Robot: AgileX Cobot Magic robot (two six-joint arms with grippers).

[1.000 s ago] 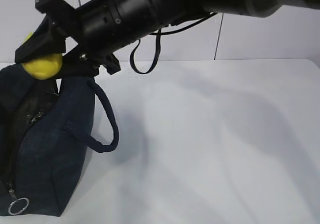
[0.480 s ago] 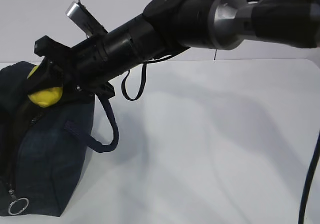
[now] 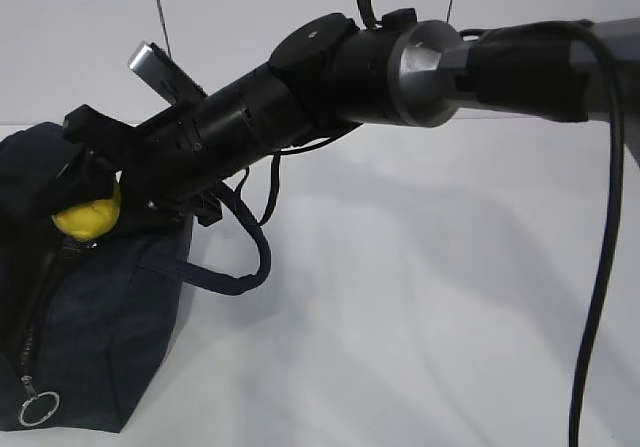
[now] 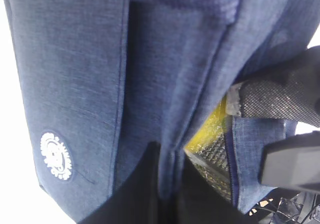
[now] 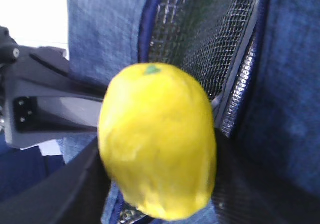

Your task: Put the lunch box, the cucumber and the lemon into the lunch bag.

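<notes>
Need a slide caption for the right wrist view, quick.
Lemon at the right gripper, poised over the lunch bag's unzipped, mesh-lined opening.

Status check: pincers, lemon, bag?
Right pincer at lunch bag mouth, lemon between its jaws. Left pincer shut on bag fabric. Nothing blocking.

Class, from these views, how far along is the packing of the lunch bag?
In hand: the right tool has the lemon at the lunch bag's open top, not yet dropped inside. Done: the lunch box and cucumber are nowhere on the table, so possibly packed already; the interior doesn't show them. Left: release the lemon.
</notes>
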